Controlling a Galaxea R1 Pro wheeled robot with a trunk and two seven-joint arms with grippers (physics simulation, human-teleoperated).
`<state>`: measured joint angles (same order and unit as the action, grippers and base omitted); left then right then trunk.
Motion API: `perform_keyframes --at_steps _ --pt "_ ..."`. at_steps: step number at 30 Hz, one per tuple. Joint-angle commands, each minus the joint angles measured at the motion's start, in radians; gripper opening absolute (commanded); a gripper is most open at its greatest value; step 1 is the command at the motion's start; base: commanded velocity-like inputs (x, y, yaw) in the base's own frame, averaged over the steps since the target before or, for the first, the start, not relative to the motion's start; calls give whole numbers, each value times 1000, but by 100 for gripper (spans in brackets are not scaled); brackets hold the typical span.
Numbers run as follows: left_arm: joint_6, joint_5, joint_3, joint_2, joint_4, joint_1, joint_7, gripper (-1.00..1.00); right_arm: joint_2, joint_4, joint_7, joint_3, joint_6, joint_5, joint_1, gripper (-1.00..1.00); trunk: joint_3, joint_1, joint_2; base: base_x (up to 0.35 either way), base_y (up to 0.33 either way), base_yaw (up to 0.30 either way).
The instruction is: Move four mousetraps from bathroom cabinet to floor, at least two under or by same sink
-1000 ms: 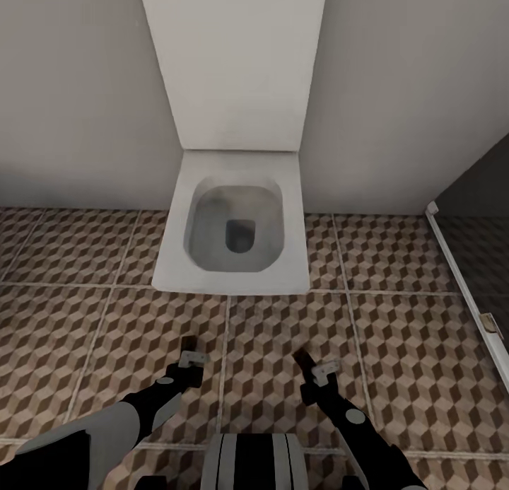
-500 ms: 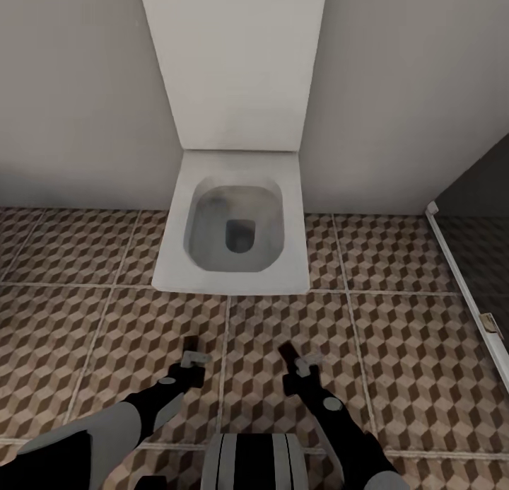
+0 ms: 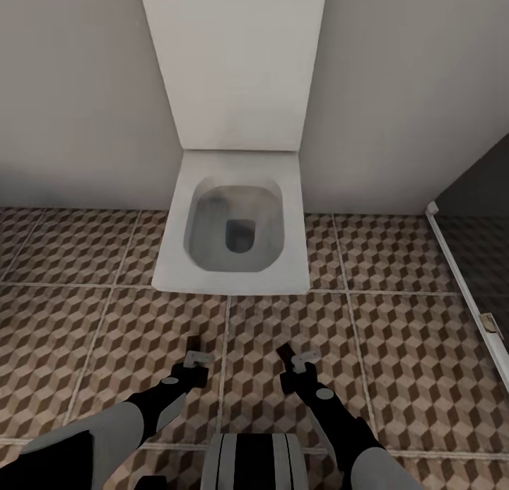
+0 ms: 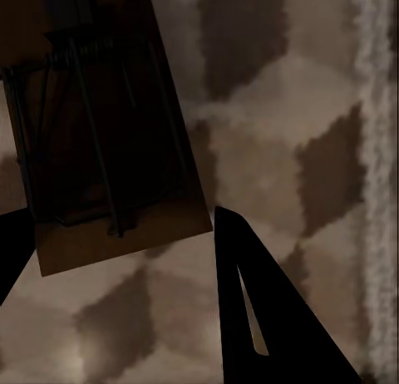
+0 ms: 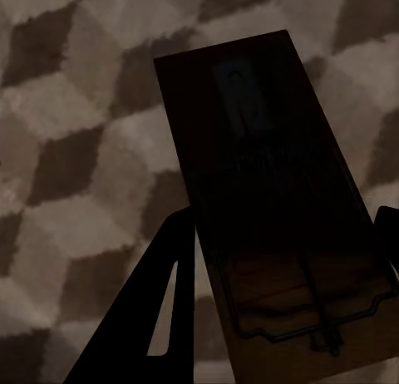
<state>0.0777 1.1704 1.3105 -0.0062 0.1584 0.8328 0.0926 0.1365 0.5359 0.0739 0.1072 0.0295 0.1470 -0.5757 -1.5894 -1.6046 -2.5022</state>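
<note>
— Tan wood is showing between both sets of fingers: the left gripper [image 4: 116,243] is pinching one trap [image 4: 100,126], the right gripper [image 5: 287,259] another trap [image 5: 274,209].

— Which way are they lying?

— Each long axis is running out along the fingers, over the floor [image 3: 396,334], in front of the toilet [image 3: 237,225]. The sink isn't in view, so neither arm is looking nearer.

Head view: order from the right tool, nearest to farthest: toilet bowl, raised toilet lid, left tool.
1. Left tool: beside the right tool, low over the bathroom floor.
2. Toilet bowl: ahead, centre, against the wall.
3. Raised toilet lid: behind the bowl, against the wall.
</note>
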Motion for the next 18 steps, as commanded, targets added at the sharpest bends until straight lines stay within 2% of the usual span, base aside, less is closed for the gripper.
perform_keyframes --at_steps 1,3,6,10,13,18 --pt "3 3 9 0 2 0 7 -100 0 0 4 -1 2 9 -1 -100 0 0 0 0 0 0" --pt "4 3 9 3 12 0 7 -100 0 -2 5 -1 2 9 -2 -100 0 0 0 0 0 0" --pt "7 3 25 21 55 1 7 -100 -4 -3 6 0 1 9 -2 -100 0 0 0 0 0 0" --pt "11 3 86 52 109 1 7 -100 -7 -4 6 0 1 10 -3 -100 0 0 0 0 0 0" --pt "13 3 130 99 184 0 7 -100 -8 -2 7 0 1 11 -3 -100 0 0 0 0 0 0" --pt "7 4 146 171 299 1 7 -100 -9 3 7 -1 1 12 -11 -100 0 0 0 0 0 0"
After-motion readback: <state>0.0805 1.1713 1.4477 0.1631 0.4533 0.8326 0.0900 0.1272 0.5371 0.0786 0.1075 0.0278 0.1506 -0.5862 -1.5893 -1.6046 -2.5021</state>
